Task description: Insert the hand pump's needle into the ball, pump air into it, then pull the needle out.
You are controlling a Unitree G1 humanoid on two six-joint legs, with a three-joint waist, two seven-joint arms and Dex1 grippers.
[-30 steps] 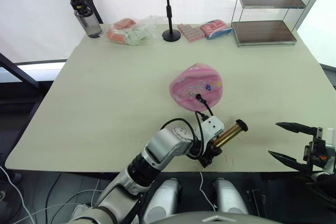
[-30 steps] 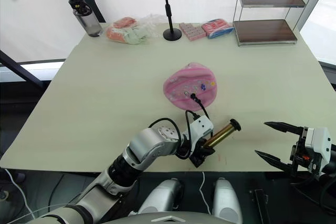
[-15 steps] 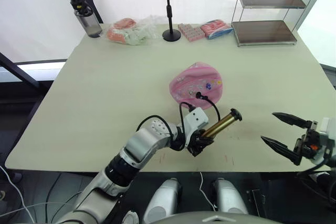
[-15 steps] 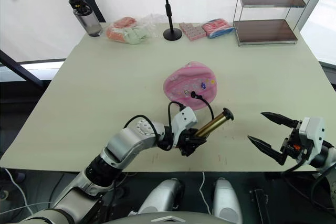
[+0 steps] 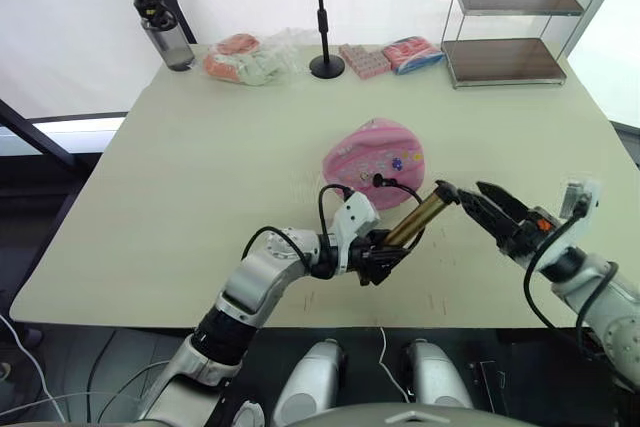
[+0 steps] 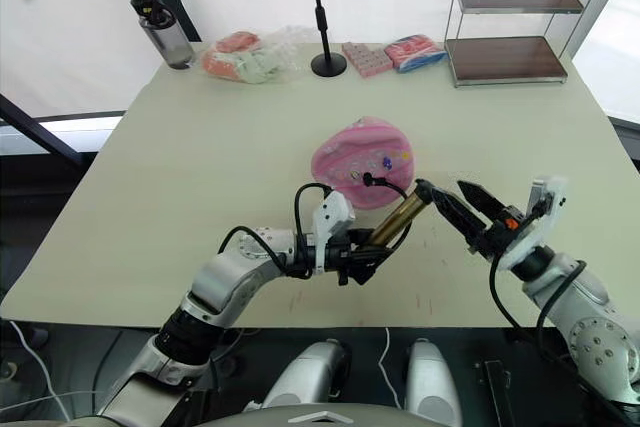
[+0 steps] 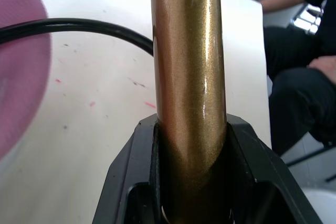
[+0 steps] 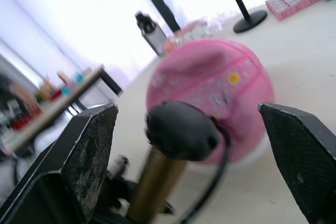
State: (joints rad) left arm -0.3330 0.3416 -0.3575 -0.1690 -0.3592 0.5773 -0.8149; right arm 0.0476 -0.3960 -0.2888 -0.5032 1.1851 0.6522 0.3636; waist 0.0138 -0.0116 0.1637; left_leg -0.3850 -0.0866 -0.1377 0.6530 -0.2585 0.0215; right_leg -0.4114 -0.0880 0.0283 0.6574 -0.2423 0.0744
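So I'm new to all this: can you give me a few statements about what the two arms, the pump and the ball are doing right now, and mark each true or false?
1. The left gripper is shut on the hand pump. True.
2. The right gripper is closed around the pump's knob. False: its fingers are open, either side of the knob.
3. The pump's hose reaches the top of the ball. True.
4. The ball sits on the wire shelf. False: it lies on the table.

pale table (image 5: 200,187), wire two-tier shelf (image 5: 515,27) at far right corner, bright white backdrop.
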